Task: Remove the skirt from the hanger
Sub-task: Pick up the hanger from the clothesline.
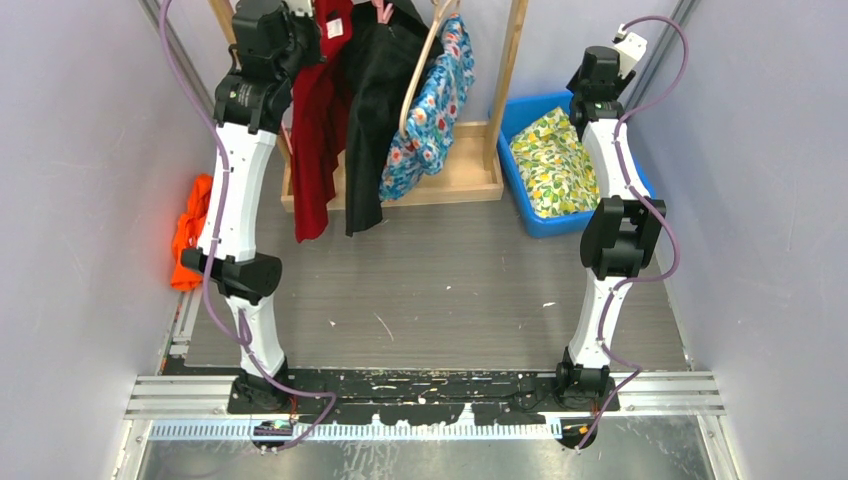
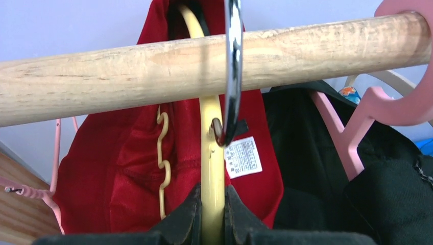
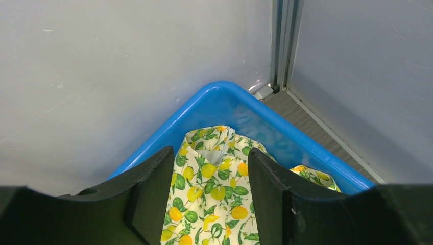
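Observation:
A red skirt (image 1: 315, 130) hangs on a cream plastic hanger from the wooden rod (image 2: 153, 71) of the rack. In the left wrist view the red cloth (image 2: 117, 168) with a white label (image 2: 243, 156) drapes behind the hanger's stem (image 2: 212, 132). The hanger's metal hook (image 2: 233, 66) is over the rod. My left gripper (image 2: 212, 217) is shut on the cream stem just below the rod; it sits at the rack's top left (image 1: 300, 25). My right gripper (image 3: 210, 194) is open and empty, held above the blue bin (image 1: 630, 45).
A black garment (image 1: 375, 110) on a pink hanger (image 2: 367, 112) and a blue floral garment (image 1: 430, 100) on a wooden hanger hang right of the skirt. The blue bin (image 1: 520, 115) holds lemon-print cloth (image 3: 214, 204). An orange cloth (image 1: 190, 230) lies by the left wall.

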`<action>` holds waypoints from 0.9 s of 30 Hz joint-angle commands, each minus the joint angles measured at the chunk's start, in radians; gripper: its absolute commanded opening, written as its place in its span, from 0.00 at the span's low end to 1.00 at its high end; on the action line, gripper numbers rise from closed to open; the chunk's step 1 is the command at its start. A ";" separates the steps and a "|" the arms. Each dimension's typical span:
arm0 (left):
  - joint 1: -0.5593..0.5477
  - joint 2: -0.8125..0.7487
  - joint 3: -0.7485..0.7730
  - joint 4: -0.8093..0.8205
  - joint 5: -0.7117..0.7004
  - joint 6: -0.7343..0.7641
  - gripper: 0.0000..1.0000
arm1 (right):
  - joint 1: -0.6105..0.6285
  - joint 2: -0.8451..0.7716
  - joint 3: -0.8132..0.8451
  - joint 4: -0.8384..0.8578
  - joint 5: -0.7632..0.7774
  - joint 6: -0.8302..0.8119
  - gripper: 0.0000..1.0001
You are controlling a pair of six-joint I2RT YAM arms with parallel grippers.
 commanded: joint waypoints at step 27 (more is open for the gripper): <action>0.003 -0.695 -0.664 -0.095 0.155 0.091 0.00 | 0.149 -0.219 -0.090 -0.030 -0.294 -0.004 0.52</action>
